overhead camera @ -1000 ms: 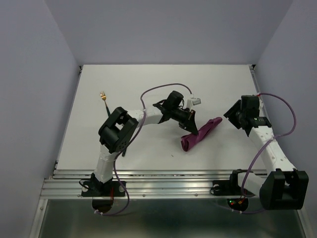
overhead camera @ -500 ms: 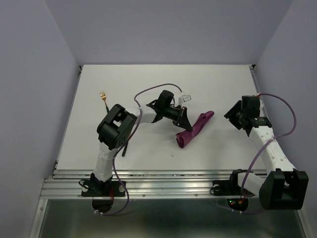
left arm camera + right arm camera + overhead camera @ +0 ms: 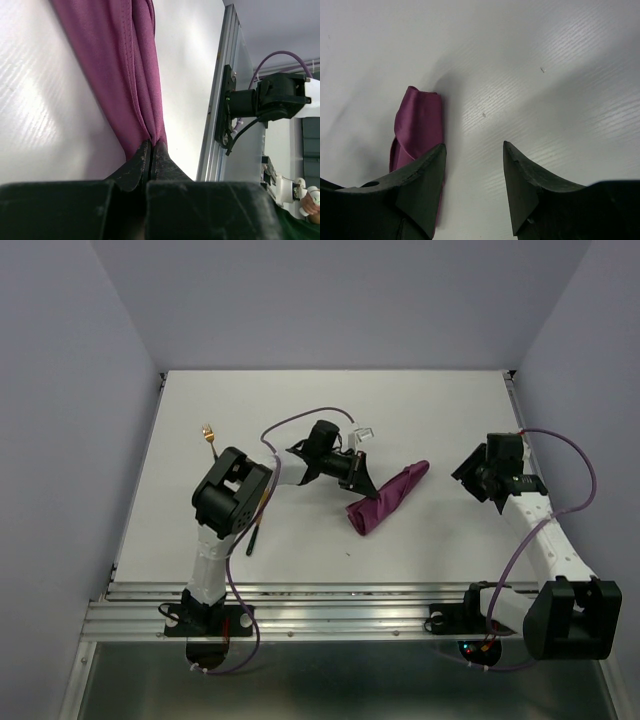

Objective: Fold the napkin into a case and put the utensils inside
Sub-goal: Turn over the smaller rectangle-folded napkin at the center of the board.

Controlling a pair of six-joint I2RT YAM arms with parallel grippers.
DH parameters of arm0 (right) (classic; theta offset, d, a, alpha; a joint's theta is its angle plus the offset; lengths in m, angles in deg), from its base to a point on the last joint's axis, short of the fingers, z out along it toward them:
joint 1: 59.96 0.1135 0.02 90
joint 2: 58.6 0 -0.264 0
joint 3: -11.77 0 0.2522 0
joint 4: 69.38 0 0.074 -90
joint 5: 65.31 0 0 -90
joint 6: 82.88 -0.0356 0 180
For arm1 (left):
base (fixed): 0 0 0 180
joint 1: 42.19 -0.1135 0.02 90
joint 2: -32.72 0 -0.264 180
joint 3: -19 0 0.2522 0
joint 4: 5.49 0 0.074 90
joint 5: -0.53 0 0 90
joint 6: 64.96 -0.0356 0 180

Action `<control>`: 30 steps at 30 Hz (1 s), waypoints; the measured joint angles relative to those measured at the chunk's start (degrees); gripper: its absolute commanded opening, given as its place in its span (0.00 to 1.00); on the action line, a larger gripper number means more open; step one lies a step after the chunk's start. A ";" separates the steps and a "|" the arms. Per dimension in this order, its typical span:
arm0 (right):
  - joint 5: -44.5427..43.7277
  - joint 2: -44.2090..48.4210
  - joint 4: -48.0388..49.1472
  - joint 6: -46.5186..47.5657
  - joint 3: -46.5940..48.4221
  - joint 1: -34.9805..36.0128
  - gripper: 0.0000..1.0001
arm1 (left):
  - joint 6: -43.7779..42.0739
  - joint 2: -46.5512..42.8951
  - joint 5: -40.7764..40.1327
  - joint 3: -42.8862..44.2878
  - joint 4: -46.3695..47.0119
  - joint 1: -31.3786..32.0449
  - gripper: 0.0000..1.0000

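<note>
Case (image 3: 388, 496) dragged left, well inside table (image 3: 300, 405) edges | left gripper (image 3: 151, 152) pinching its long edge | right gripper (image 3: 474, 170) agape, apart

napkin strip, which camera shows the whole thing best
Top external: the whole folded napkin shows, end to end. Left wrist sees only a close stretch, pinched in the left pincer. Right wrist catches just one end.
</note>
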 measured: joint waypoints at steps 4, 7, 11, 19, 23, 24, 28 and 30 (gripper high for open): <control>0.15 -0.55 0.00 0.02 0.00 0.00 0.55 | -0.13 0.09 -0.57 0.00 -0.07 -0.83 0.01; 0.17 -0.59 0.00 0.20 0.00 0.00 0.55 | -0.17 0.46 -1.07 0.00 -0.09 -1.46 0.03; 0.17 -0.59 0.00 0.35 0.00 0.00 0.55 | -0.20 1.36 -1.73 0.00 -0.55 -2.32 0.08; 0.17 -0.59 0.00 0.42 0.00 0.00 0.55 | -0.70 2.03 -2.84 -0.02 -1.46 -4.22 0.25; 0.17 -0.59 0.00 0.42 0.00 0.00 0.55 | -1.36 2.03 -3.82 -0.28 -2.32 -5.49 0.58; 0.17 -0.59 0.00 0.42 0.00 0.00 0.55 | -1.49 2.03 -4.22 -0.48 -2.67 -5.95 0.61; 0.15 -0.59 0.00 0.42 0.00 0.00 0.55 | -1.44 2.03 -4.31 -1.42 -3.15 -7.45 0.68; 0.15 -0.59 0.00 0.57 0.00 0.00 0.54 | -1.33 1.77 -4.20 -1.86 -2.75 -8.22 0.68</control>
